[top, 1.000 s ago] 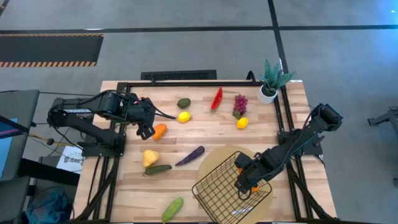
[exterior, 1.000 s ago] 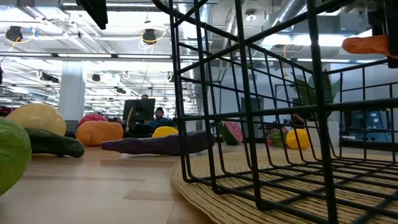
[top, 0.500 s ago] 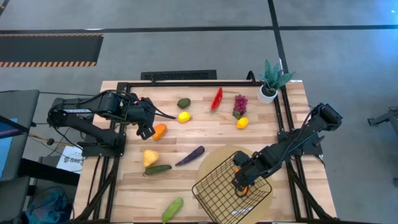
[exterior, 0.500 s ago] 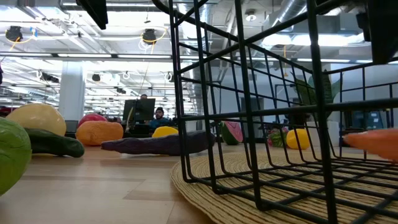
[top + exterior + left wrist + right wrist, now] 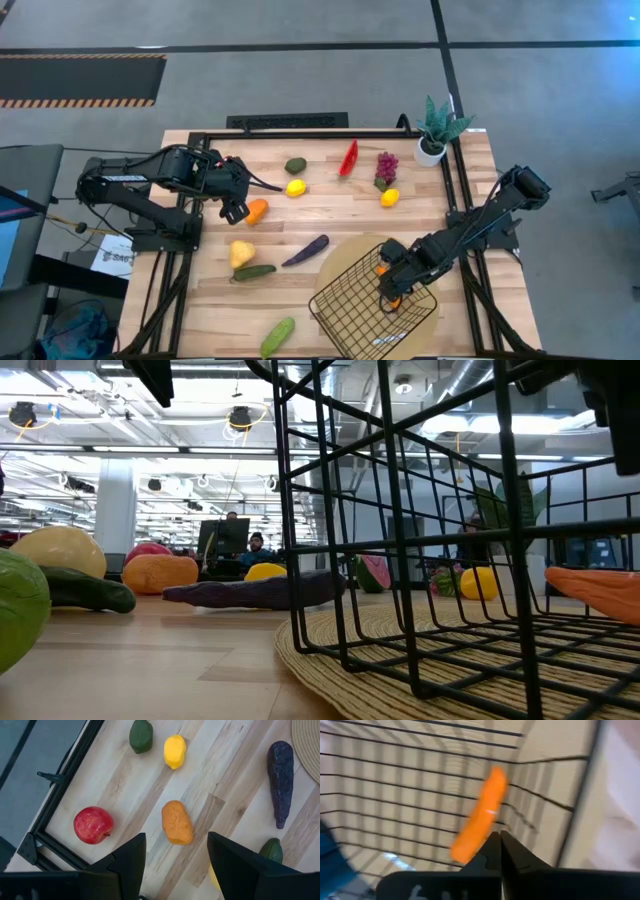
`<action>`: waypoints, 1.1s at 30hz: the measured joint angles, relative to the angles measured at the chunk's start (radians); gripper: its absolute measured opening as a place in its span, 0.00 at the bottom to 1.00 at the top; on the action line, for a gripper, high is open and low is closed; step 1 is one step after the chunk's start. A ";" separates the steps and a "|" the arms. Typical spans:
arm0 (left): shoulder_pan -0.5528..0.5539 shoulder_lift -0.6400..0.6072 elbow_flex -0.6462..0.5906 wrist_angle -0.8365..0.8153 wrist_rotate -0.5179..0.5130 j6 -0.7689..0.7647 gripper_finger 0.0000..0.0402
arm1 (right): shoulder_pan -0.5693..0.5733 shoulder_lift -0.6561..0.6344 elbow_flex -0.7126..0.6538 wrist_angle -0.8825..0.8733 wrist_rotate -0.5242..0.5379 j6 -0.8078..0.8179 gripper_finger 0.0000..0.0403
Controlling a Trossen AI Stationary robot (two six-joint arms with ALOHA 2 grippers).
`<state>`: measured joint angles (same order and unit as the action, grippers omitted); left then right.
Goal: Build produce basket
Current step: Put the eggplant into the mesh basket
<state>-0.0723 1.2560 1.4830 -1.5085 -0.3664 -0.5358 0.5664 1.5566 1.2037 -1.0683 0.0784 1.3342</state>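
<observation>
Pale wooden tabletop, produce scattered. Black wire-mesh basket sits lower centre; orange carrot lies inside, released. Right gripper hovers just above it, fingers closed, empty. Left gripper, upper left, gapes beside the orange fruit, nearer the remaining pieces.

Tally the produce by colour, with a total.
Red: 2, apple, watermelon
Yellow: 3, lemons, pear
Orange: 2, orange, carrot
Green: 3, avocado, cucumbers
Purple: 2, grapes, aubergine
Total: 12
</observation>
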 joint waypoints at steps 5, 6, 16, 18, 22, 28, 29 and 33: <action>0.000 0.000 0.000 0.000 0.000 0.000 0.50 | -0.024 0.000 0.000 -0.133 0.000 0.001 0.03; 0.000 0.000 0.000 0.000 0.000 0.000 0.50 | -0.028 0.000 0.000 -0.162 0.001 0.001 0.02; 0.000 0.000 0.000 -0.002 0.001 0.000 0.50 | -0.065 0.000 0.032 -0.160 0.043 -0.021 0.03; 0.000 0.000 0.000 -0.006 0.001 0.000 0.50 | -0.065 0.000 0.083 -0.142 0.077 -0.033 0.02; 0.000 0.000 0.000 -0.038 0.001 0.000 0.50 | -0.067 0.000 0.240 -0.136 0.202 -0.111 0.02; 0.000 -0.001 0.000 -0.063 0.019 -0.010 0.50 | -0.098 0.000 0.498 -0.214 0.357 -0.253 0.05; -0.002 -0.004 0.000 -0.062 0.035 -0.011 0.50 | -0.104 0.000 0.536 -0.232 0.374 -0.276 0.06; -0.025 -0.007 0.000 -0.062 0.066 -0.023 0.50 | -0.134 -0.001 0.665 -0.287 0.413 -0.355 0.07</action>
<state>-0.0976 1.2493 1.4830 -1.5710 -0.3001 -0.5587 0.4327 1.5558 1.8690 -1.3549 0.4911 0.9796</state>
